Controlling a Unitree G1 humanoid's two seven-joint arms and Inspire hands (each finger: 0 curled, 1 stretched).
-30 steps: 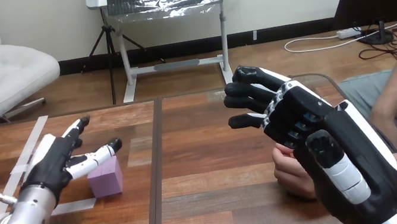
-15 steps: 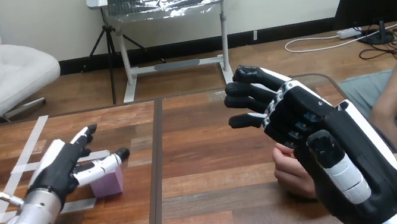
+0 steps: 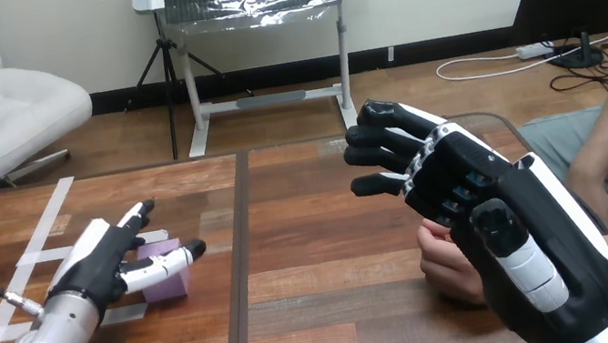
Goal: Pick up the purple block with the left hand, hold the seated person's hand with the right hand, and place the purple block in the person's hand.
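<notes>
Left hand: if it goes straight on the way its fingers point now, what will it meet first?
Probably the purple block, which lies just ahead of the left hand, partly behind its thumb. Whether the fingers would pass over it I cannot tell; beyond is bare table.

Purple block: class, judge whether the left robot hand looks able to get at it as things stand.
Probably yes: the left robot hand is right at the purple block, fingers open, nothing between them.

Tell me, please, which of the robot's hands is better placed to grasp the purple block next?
The left. Its left hand is open, spread right at the purple block. The right hand stands raised across the table, by the person's hand, well apart from the block.
</notes>
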